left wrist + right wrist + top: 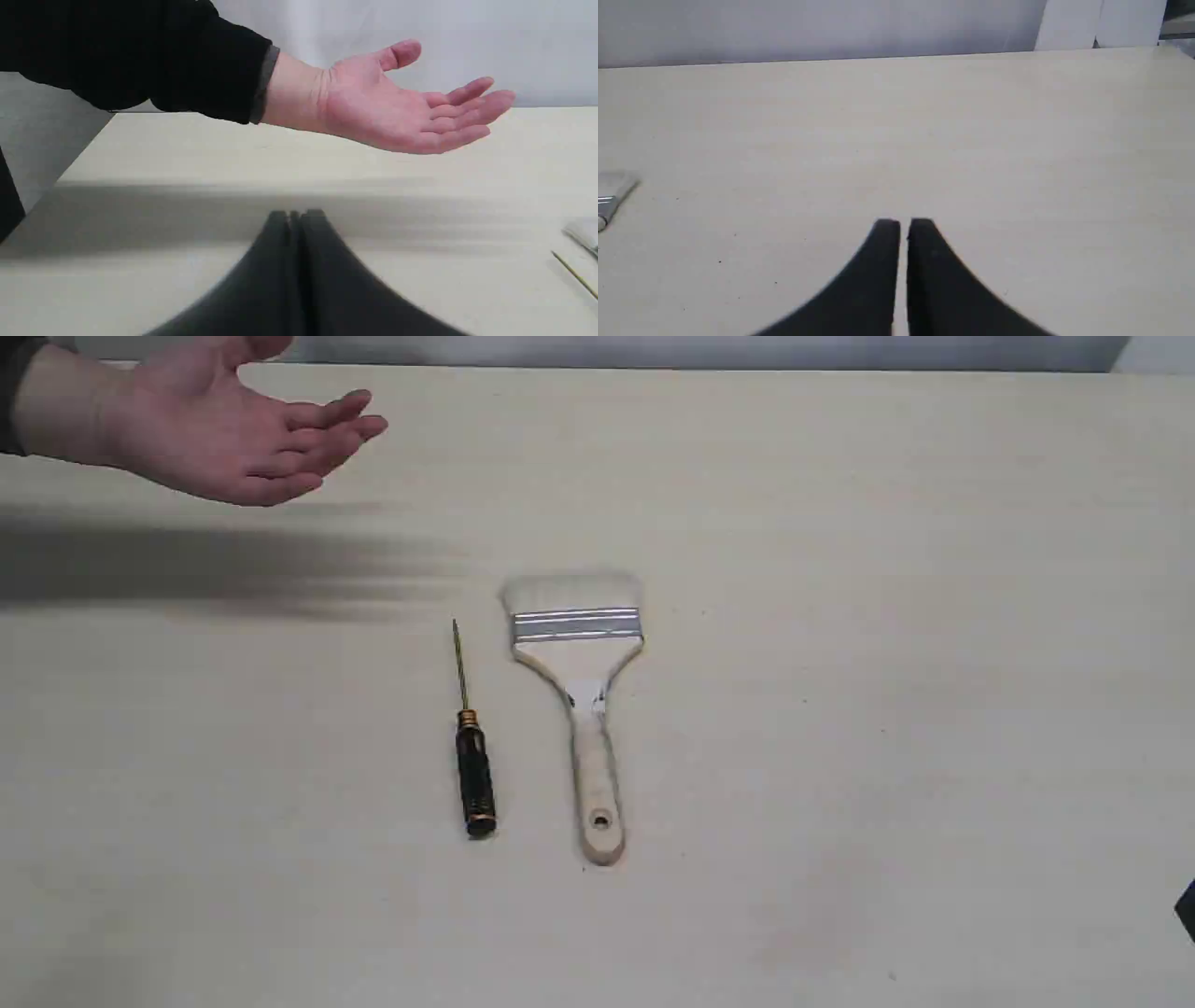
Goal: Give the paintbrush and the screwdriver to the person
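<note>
2 light, stiff tools; I'd pinch each by its handle: screwdriver [469, 728], paintbrush [583, 709]. Left end effector [294, 215], right end effector [903, 223] clenched, empty.

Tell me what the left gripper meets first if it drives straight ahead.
The left gripper likely meets only bare table; the person's hand hangs ahead but looks higher, depth unclear.

screwdriver [474, 775] left of paintbrush [579, 653] on table [887, 663], person [215, 429] behind, leftward
</note>
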